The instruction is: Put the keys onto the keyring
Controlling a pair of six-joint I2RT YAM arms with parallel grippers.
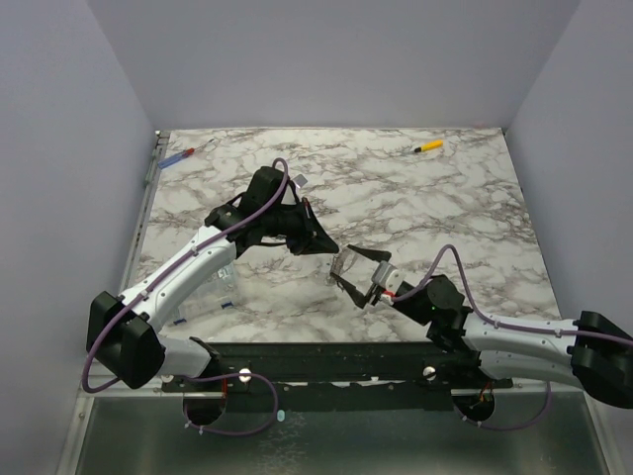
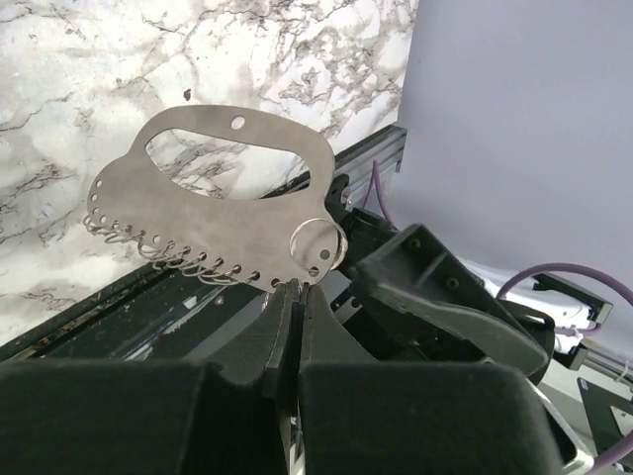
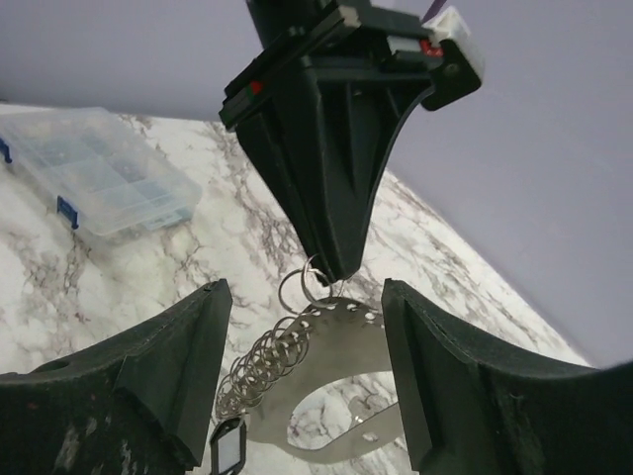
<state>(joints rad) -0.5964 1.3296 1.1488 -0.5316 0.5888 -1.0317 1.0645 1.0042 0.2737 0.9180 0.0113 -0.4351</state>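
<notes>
Marble table [image 1: 445,218], plate [image 2: 227,213] in left pincer [image 2: 299,293]

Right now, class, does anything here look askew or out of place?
Nothing spilled or broken. The plate hangs tilted in mid-air, pinched only at its ringed edge by the left fingers. A blue tool and a yellow tool lie far apart at the back.
</notes>
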